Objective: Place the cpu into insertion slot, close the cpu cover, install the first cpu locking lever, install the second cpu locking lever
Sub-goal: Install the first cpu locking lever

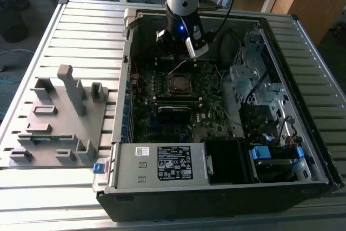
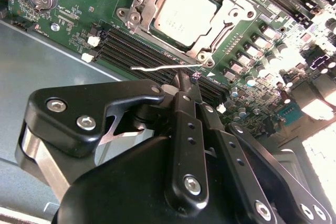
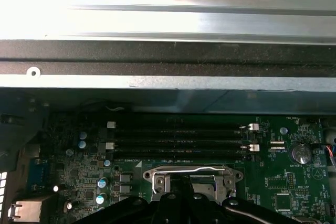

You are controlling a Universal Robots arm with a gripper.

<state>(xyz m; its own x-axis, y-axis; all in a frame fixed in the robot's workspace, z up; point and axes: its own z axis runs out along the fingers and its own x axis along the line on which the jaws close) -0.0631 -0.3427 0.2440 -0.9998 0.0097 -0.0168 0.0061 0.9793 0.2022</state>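
Note:
The cpu (image 2: 184, 11) lies flat in the insertion slot (image 1: 178, 84) on the green board. The silver cpu cover (image 2: 232, 10) is folded down around it, leaving the grey top showing through the cut-out. One thin wire locking lever (image 2: 157, 67) stands away from the socket, over the memory slots, and appears in the first wrist view too (image 3: 184, 170). My gripper (image 2: 185, 80) hangs just beside the socket with its black fingers shut together, their tip right at that lever. I cannot tell whether they touch it. In the exterior view the gripper (image 1: 177, 57) hovers behind the socket.
Long black memory slots (image 3: 178, 135) run between the socket and the case wall (image 3: 168, 82). A grey fixture block (image 1: 59, 117) sits on the slatted table at the exterior view's left. The power supply (image 1: 162, 163), the drive cage (image 1: 254, 79) and loose cables crowd the case.

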